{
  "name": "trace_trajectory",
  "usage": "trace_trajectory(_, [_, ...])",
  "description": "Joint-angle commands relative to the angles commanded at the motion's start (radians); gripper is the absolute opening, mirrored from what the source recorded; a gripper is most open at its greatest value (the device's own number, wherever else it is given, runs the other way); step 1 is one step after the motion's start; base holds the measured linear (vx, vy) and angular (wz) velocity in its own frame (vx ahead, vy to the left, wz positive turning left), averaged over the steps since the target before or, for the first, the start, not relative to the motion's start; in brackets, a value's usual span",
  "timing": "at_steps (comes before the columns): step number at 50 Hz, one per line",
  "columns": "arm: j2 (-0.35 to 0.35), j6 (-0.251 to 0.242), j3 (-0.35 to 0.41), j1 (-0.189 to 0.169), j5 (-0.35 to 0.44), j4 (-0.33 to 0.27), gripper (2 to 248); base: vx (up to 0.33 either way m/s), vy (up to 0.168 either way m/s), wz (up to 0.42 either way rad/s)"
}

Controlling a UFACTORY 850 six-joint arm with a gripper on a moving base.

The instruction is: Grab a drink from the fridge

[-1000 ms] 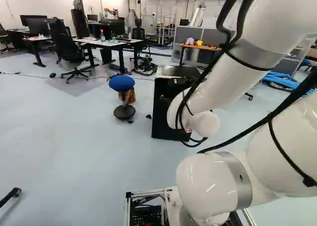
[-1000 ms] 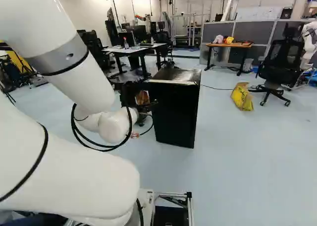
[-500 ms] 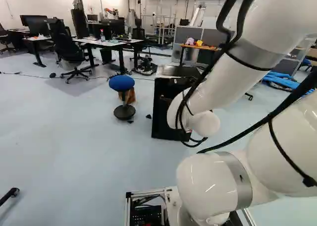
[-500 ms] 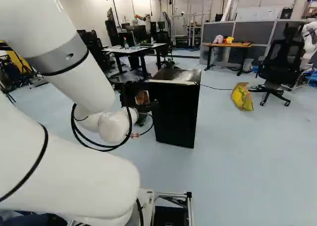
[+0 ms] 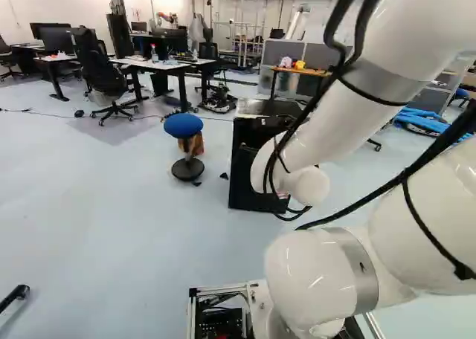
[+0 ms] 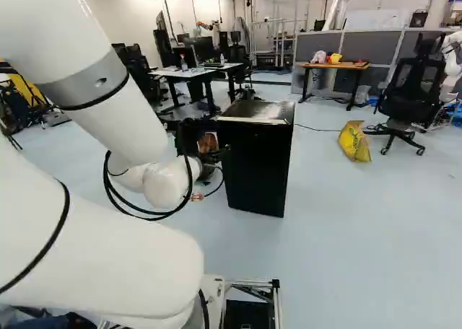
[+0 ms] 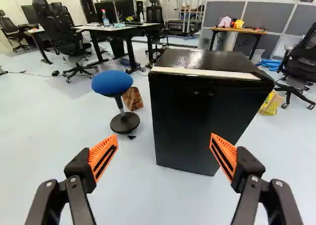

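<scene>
"Your tool (image 7: 164, 135)?"
"Open, holding nothing."
"And the fridge (image 6: 254, 163)?"
"Ahead, mid-frame in the right base view, apparently shut; no drink visible, presumably inside. I judge this the approach: next, get nearer and open the door."

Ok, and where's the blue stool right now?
The stool stands in the wrist view beside the black fridge, with a brown bag just behind it; in the left base view it is left of the fridge.
</scene>
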Motion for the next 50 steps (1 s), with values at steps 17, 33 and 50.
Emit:
trace_trajectory(17, [0.000, 0.000, 0.000, 0.000, 0.000, 0.000, 247, 0.064, 0.063, -0.014])
trace_trajectory(33, [0.000, 0.000, 0.000, 0.000, 0.000, 0.000, 247, 0.068, 0.054, -0.163])
trace_trajectory(50, [0.000, 0.000, 0.000, 0.000, 0.000, 0.000, 247, 0.066, 0.053, -0.221])
